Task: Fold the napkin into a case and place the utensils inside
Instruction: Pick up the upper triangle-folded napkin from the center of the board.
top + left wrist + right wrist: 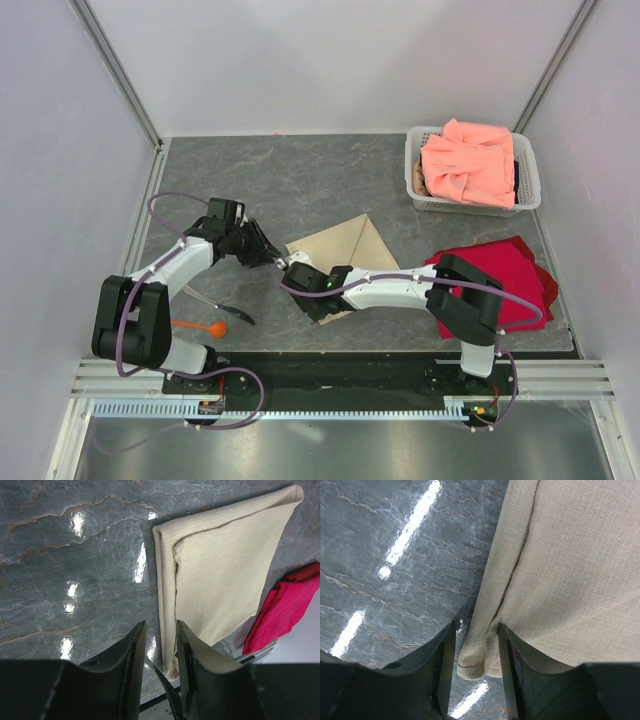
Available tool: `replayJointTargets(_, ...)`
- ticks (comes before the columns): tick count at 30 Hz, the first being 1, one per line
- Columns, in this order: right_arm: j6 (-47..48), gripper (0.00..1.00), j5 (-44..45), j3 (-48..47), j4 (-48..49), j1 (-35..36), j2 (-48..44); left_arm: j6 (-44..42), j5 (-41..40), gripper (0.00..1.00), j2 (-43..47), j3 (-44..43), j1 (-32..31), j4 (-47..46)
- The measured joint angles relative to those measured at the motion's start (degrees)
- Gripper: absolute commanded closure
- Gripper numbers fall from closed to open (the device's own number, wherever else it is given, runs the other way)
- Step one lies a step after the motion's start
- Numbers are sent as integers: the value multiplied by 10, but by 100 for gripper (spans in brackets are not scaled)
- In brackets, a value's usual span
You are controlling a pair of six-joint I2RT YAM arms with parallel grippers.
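Observation:
The beige napkin (345, 248) lies folded into a rough rectangle on the dark table (300, 180). My two grippers meet at its near-left corner. The left gripper (157, 625) stands open, with the napkin's (220, 575) folded edge running down between its fingers and a gap beside the cloth. The right gripper (476, 625) is also open and straddles a rounded corner of the napkin (570, 570), its right finger against the cloth. The orange spoon (200, 326) and the thin dark utensil (232, 313) lie near the left arm's base.
A white basket (415, 180) holding a salmon-pink cloth (468, 163) stands at the back right. A bright red cloth (510, 270) lies under the right arm, also showing as the red cloth (282, 610) in the left wrist view. White walls close in the table.

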State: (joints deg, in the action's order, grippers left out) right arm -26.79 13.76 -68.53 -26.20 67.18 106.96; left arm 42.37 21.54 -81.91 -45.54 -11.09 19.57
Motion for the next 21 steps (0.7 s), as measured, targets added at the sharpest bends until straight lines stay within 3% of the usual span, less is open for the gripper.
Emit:
replayJointTargets(5,1,69,37,-8,0,16,11,0,0,60,0,10,6,0)
replayJointTargets(9,0,81,77,-12,4,34,18,0,0,53,1,14,10,0)
replayJointTargets(13,2,100,110,-13,4,43,21,0,2,46,1,14,11,-1)
replayJointTargets(21,11,100,130,-13,-3,35,8,7,40,37,-52,-3,11,-27)
